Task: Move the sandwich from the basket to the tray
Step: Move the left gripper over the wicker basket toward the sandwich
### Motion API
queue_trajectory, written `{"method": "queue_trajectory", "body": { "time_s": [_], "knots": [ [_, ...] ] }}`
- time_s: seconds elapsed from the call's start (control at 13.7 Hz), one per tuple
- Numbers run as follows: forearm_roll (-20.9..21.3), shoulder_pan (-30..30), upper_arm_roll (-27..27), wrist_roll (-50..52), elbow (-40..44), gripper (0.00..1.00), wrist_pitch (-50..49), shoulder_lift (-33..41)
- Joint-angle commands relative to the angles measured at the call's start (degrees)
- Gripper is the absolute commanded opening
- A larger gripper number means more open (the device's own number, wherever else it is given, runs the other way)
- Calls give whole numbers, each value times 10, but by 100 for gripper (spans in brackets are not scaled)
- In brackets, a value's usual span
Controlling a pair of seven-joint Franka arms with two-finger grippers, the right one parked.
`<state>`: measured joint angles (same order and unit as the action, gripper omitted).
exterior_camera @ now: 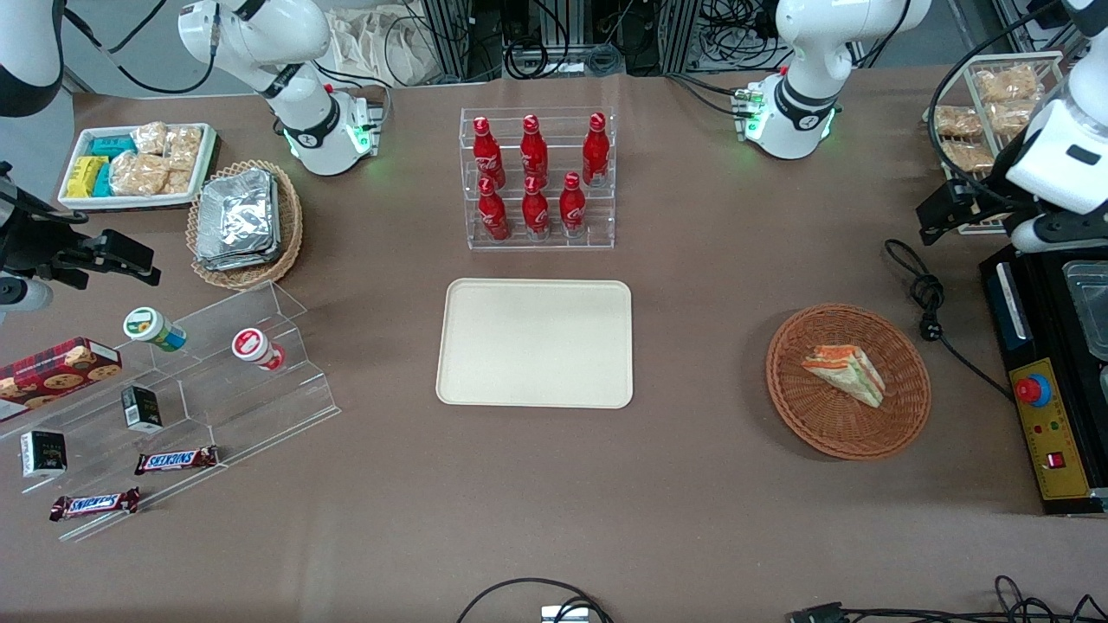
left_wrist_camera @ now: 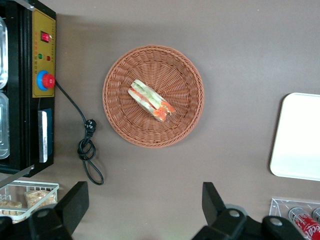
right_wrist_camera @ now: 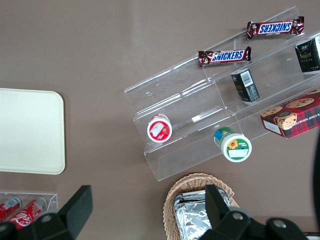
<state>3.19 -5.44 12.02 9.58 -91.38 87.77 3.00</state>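
The sandwich (exterior_camera: 844, 372), a white-bread wedge with orange and green layers, lies in the reddish-brown wicker basket (exterior_camera: 788, 407) toward the working arm's end of the table. The cream tray (exterior_camera: 535, 342) sits bare at the table's middle, apart from the basket. My left gripper (exterior_camera: 943, 212) hangs high above the table, farther from the front camera than the basket. It is open and empty. The left wrist view shows its wide-apart fingers (left_wrist_camera: 144, 205) over bare table, with the sandwich (left_wrist_camera: 151, 100), basket (left_wrist_camera: 120, 120) and a tray edge (left_wrist_camera: 300, 137) below.
A black control box (exterior_camera: 1043, 381) with a red button and a coiled cable (exterior_camera: 930, 303) lie beside the basket. A wire rack of snack packs (exterior_camera: 995, 104) stands near my arm. A rack of red bottles (exterior_camera: 537, 177) stands farther back than the tray.
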Motion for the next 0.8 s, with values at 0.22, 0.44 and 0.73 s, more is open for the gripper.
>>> {"method": "queue_trajectory", "body": {
  "time_s": [0.22,0.44,0.73],
  "knots": [
    [-29,5,-9,-12,9,100,-7,-5],
    [-84,2,-52,14,0,100,-3,-32],
    [-86,7,-101,169,-23,100,35,-80]
  ]
}}
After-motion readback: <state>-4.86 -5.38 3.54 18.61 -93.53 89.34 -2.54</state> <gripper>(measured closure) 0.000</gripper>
